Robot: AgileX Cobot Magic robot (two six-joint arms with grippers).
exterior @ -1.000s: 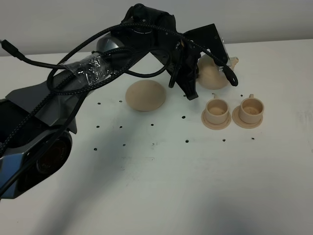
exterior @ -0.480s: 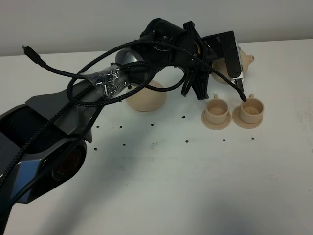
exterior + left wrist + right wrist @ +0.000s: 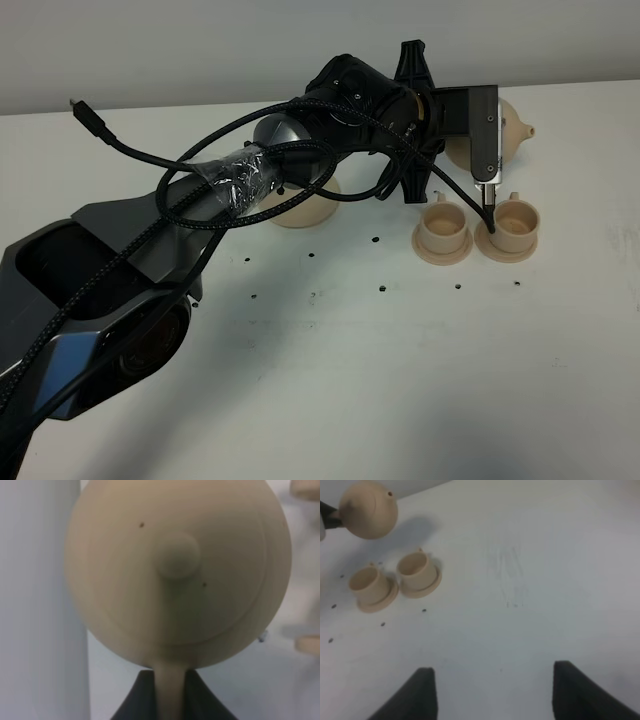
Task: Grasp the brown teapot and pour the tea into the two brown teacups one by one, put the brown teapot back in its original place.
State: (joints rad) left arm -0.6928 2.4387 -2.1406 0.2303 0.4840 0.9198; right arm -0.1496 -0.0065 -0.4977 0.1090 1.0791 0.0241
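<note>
Now the left tool [image 3: 170, 696] grips the brown teapot [image 3: 177, 565] by its handle (right tool [image 3: 492, 672] stands open).

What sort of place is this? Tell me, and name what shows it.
Most likely a robot lab test bench: a white table dotted with small holes, and a cable-wrapped black robot arm holding a teapot near two cups.

You have a plain pale tan teapot [image 3: 177, 570] with two small dark specks on top. The teacups [image 3: 443, 226] [image 3: 515, 224] and wide saucer [image 3: 305, 215] match it, unpatterned. Your table [image 3: 400, 380] is white, dotted with small dark marks. The left arm [image 3: 120, 270] is black and grey.
</note>
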